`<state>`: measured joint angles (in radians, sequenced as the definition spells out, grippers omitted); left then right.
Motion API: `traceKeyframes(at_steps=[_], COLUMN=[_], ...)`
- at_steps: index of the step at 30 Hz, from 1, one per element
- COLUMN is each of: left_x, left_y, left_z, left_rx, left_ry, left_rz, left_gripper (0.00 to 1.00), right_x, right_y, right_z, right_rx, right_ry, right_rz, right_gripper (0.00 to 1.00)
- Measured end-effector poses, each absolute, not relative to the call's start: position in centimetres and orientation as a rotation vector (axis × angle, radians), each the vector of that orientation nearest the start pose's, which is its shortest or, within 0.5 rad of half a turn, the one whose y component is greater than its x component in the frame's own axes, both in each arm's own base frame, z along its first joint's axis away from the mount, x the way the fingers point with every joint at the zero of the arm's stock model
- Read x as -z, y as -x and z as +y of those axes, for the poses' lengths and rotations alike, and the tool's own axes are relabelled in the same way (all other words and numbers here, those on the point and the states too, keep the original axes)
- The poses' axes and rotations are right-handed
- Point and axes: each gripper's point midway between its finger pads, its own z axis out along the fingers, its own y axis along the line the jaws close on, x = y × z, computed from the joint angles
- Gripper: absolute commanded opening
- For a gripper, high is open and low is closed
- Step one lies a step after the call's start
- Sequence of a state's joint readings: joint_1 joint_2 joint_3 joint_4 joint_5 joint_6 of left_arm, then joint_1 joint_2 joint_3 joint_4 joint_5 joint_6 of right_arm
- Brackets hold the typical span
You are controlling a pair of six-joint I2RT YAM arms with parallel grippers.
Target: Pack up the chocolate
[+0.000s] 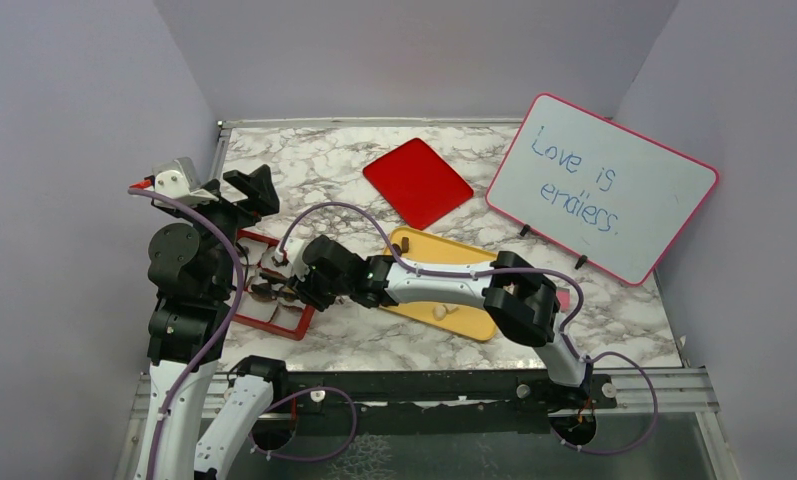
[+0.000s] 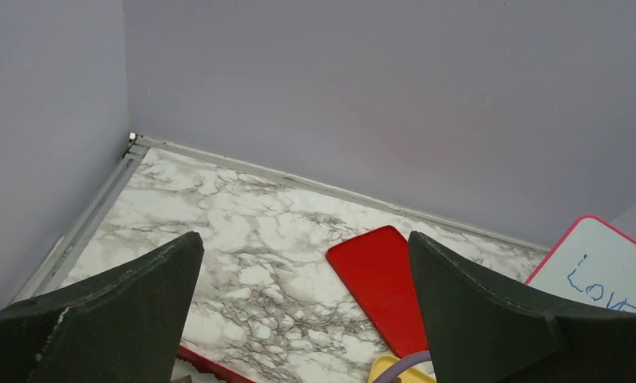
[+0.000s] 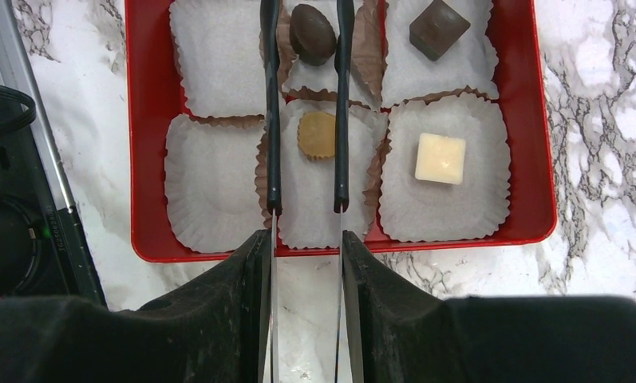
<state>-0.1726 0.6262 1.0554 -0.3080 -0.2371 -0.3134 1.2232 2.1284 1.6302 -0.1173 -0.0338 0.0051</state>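
Needing slight further closing on right gripper (image 3: pixel 306 8), tips narrowly parted around dark-brown oval chocolate (image 3: pixel 313 33) lying in far-row middle white paper cup (image 3: pixel 322 78) of red plastic tray (image 3: pixel 147 159), then straight-up lift, no sideways drag.

place: robot lab test cell | enclosure: plain lilac walls (image 1: pixel 404 55) on three sides of a marble-patterned desk (image 1: pixel 304 165) | rig: cabled left arm (image 1: pixel 179 300) and right arm (image 1: pixel 444 285) bolted to a metal rail (image 1: pixel 664 381) at its near edge | prop: hand-lettered whiteboard (image 1: pixel 599 185)
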Motion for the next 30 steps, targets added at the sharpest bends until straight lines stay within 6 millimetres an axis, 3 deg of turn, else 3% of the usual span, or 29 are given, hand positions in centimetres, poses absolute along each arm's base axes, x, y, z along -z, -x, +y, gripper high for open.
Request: traceKeyframes(at_steps=[16,23,27,30], left_x=[-40.5,-39.6,-38.6,-37.7], left_y=[-25.8,-26.2,-26.5,-27.0], left_z=[-1.6,-1.6,-2.0,-2.5], left_rx=[0.211,0.203,0.211,0.226], left_ry=[0.287,0.279,0.266,0.249], left_rz=[1.449,1.471,1.494,1.524], left_gripper=[0.99,0.99,0.99,0.99], right_x=[-10.2,-14.5,-17.0,-17.7], right_y=[-20.1,-19.9,-19.7,-19.5], right_z=[54.7,53.7,52.1,50.0], right_rx=[-0.650,-0.675,-0.682,-0.663], right_ry=[1.317,1.276,1.212,1.166], right_rz=[1.835,1.796,1.796,1.825], right_gripper=[0.39,0.39,0.39,0.39])
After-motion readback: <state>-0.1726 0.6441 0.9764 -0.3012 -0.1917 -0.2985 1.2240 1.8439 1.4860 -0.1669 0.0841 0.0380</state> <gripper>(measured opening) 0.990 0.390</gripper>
